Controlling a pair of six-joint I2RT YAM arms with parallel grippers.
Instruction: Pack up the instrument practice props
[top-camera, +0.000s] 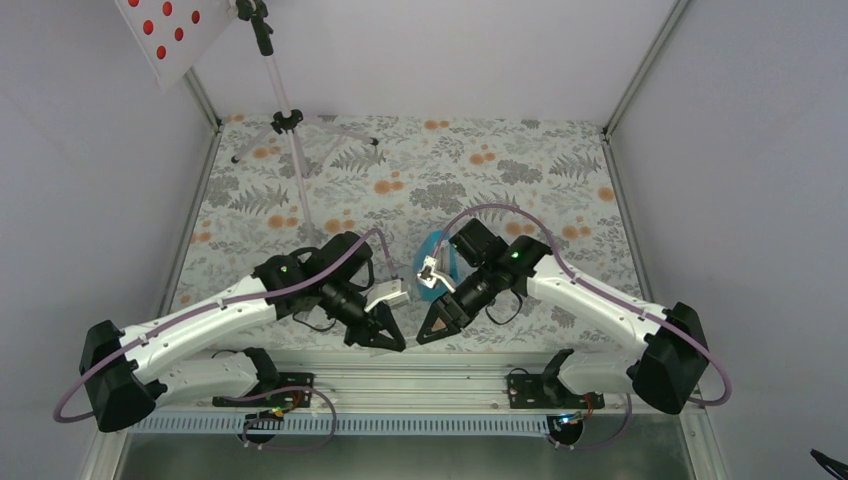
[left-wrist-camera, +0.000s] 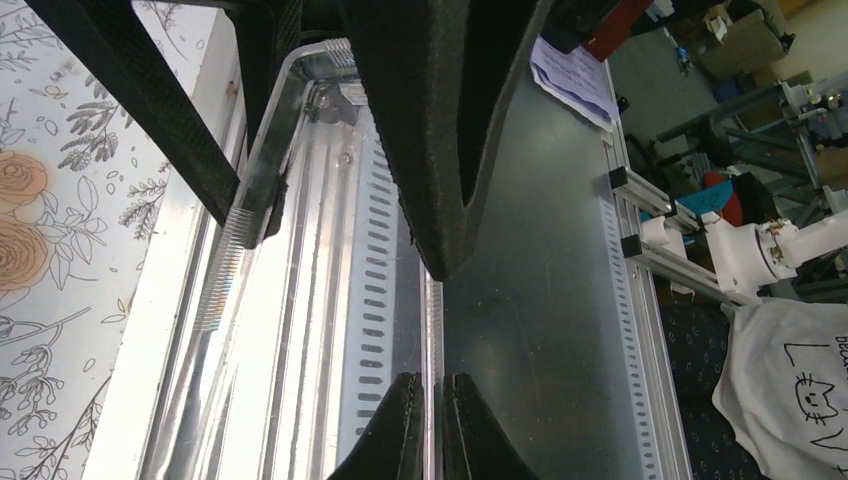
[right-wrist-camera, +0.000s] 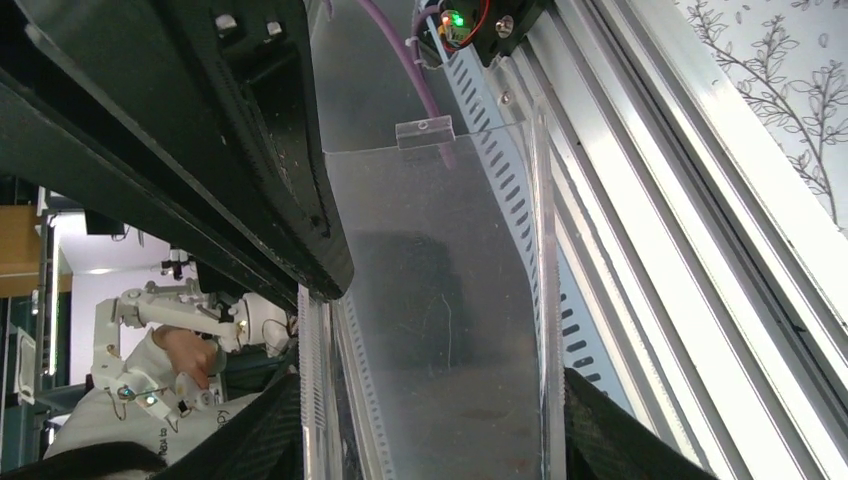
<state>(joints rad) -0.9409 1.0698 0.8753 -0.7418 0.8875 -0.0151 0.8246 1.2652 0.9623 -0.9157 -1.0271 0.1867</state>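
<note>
**Top view.** Count: one music stand (top-camera: 286, 120), upright on its tripod at the far left corner of the table (top-camera: 520, 160), and one turquoise metronome (top-camera: 434, 254) near mid-table, just beside the right arm's wrist. Red shows through the holes of the stand's desk (top-camera: 165, 30), but the sheets cannot be counted. Two arms are present. The left gripper (top-camera: 383, 338) and right gripper (top-camera: 437, 325) both point at the near edge, well apart from the stand.

Risk: a swing of the right arm could knock the metronome over. The stand is tall and carries its weight high, so a careless pull on the pole could tip it.

**Left wrist view.** The left gripper (left-wrist-camera: 432, 385) has its tips drawn almost together. The thin edge of a clear panel (left-wrist-camera: 432, 320) runs between them, apparently pinched.

Risk: the hold is narrow, so the panel could twist or slip out.

**Right wrist view.** The right gripper (right-wrist-camera: 440, 440) stands about half apart. One finger sits against each side of a clear panel (right-wrist-camera: 440, 300), but the jaws are opening, not clamping it. One panel is counted here; whether it is the piece seen in the left wrist view cannot be told.

Risk: if the arms move out of step, the plastic could bend or spring free.
</note>
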